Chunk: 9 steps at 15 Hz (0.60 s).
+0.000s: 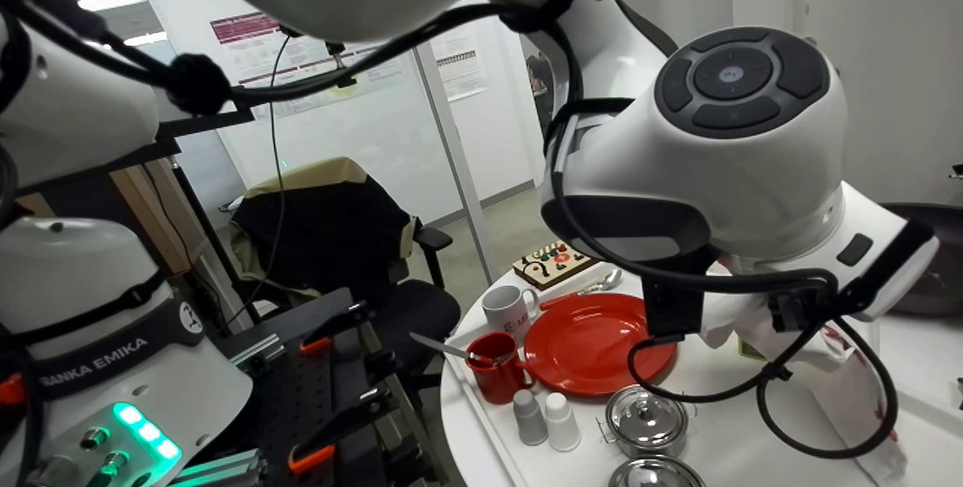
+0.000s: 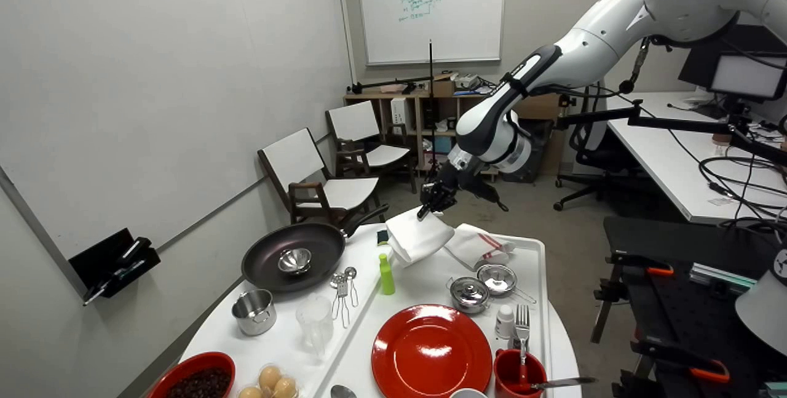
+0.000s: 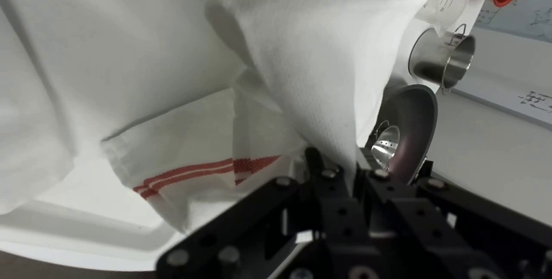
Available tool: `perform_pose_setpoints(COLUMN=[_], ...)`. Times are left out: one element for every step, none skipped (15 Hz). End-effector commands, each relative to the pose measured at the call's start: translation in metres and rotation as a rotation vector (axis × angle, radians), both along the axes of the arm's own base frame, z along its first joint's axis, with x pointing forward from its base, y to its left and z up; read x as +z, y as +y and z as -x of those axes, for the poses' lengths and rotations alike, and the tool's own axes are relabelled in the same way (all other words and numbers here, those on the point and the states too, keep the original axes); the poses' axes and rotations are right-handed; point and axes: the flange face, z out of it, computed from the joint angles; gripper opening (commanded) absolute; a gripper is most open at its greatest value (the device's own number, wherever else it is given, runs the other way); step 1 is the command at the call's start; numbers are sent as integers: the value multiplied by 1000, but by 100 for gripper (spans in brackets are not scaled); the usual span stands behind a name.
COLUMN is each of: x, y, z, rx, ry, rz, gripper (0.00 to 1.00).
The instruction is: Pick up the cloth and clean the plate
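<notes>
The white cloth [image 2: 420,238] hangs from my gripper [image 2: 425,210], above the far end of the white tray. In the wrist view the gripper [image 3: 340,169] is shut on a fold of the cloth [image 3: 327,50], which spreads forward from the fingers. The bright red plate [image 2: 432,352] lies flat on the tray, nearer that exterior camera and apart from the cloth; it also shows in an exterior view [image 1: 594,340]. The plate is out of the wrist view. A red-striped white cloth [image 2: 473,245] lies on the tray beside the held one; it shows too in the wrist view [image 3: 194,154].
A green bottle [image 2: 386,275] and two lidded pots [image 2: 470,294] stand between the held cloth and the plate. A red cup [image 2: 519,368] with cutlery and shakers [image 1: 560,423] stand beside the plate. A grey mug [image 1: 508,310] and a black pan [image 2: 295,259] are nearby.
</notes>
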Motion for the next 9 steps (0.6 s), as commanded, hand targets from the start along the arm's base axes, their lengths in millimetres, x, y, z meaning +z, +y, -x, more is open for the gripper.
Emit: perform_pose_setpoints(x=[0, -1, -2, -2, -2, -2, -2, 0, 0], y=[-9, -13, -18, -23, -29, -34, -40, -45, -49], z=[3, 5, 8, 10, 11, 13, 14, 16, 16], rx=[-29, -45, -58, -84, -107, -128, -150, -169, -185], ry=[48, 71, 87, 104, 121, 141, 158, 177, 196], rz=[15, 30, 36, 55, 73, 84, 101, 118, 129], gripper=[3, 2, 2, 2, 2, 2, 2, 2, 2])
